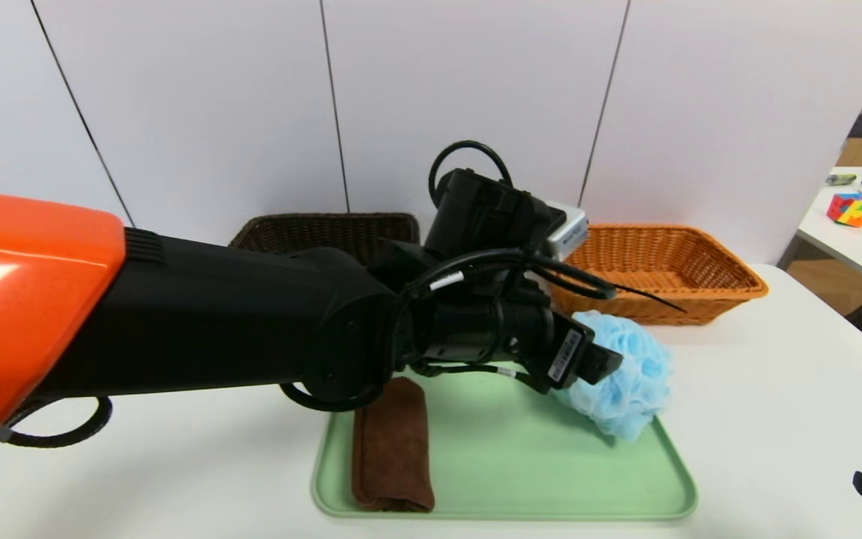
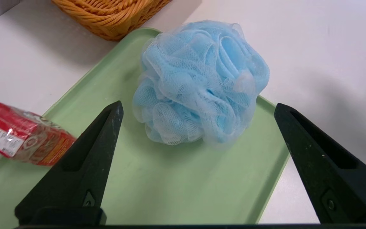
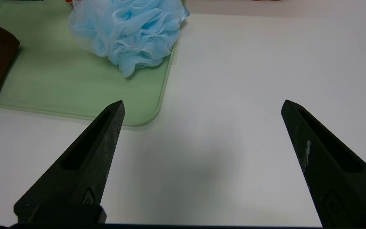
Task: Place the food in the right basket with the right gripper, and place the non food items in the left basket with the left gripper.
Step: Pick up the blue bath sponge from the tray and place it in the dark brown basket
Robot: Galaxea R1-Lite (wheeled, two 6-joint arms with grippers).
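Left claw (image 2: pixel 199 106) hangs over the green tray (image 1: pixel 506 479), fingers spread wide with nothing between them, aimed at the blue bath pouf (image 2: pixel 200 81); pouf sits just ahead of the tips, not touched. Right claw (image 3: pixel 202 105) off to the right over bare white table (image 3: pixel 240 95), fingers also wide apart, empty, well clear of the tray; in the head view only a dark tip of it shows at the lower right corner. Counts: one tray, one pouf, one rolled brown towel (image 1: pixel 392 445), one red snack packet (image 2: pixel 17 135), two baskets. Pouf on the tray's far right corner, bulging over the rim. Towel lies along the tray's left edge. Dark brown wicker basket (image 1: pixel 326 233) at back left, orange wicker basket (image 1: pixel 663 269) at back right, both on the table behind the tray; cannot tell what is in either. View differences: head view has both baskets and the towel, but the left arm blocks the tray's back part, so the red packet is hidden there. Left wrist view alone shows the packet, lying at the tray's edge beside the pouf, plus a corner of the orange basket. Right wrist view shows pouf, towel end and tray corner, with only a red sliver behind the pouf. Second table at far right of head view carries small clutter, incl. a colourful cube (image 1: pixel 852 209).
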